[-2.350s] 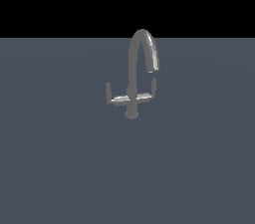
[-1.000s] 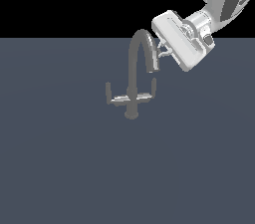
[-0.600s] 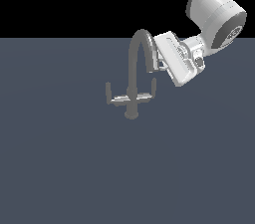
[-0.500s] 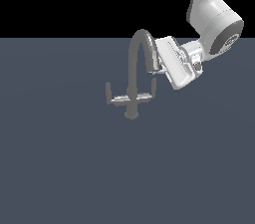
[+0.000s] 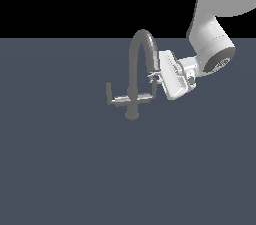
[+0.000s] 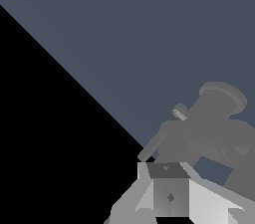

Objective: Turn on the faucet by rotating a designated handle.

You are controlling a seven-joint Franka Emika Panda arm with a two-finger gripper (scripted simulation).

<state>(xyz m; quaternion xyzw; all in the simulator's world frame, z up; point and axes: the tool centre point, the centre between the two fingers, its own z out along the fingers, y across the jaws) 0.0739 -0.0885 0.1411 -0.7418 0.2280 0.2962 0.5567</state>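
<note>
On a flat slate-blue surface [image 5: 60, 169], centre of the exterior view: small grey metal faucet [image 5: 134, 76] with tall arched gooseneck spout, round base and two thin horizontal levers. Thin grey L-shaped handle [image 5: 148, 96] on the exterior view's right of the stem, below the spout outlet; twin lever with upturned tip [image 5: 114, 97] on the opposite side. White-and-grey robot gripper [image 5: 155, 76] right beside the spout outlet, above the handle, fingertips at or against the spout; contact not resolvable. Exterior view only: part of the arm, full arch, both levers. Wrist view only: round base [image 6: 222, 97] seen close, stem, one lever end [image 6: 180, 112] and a grey finger [image 6: 169, 193] in the foreground. Spread of the fingers: cannot tell from either view.
</note>
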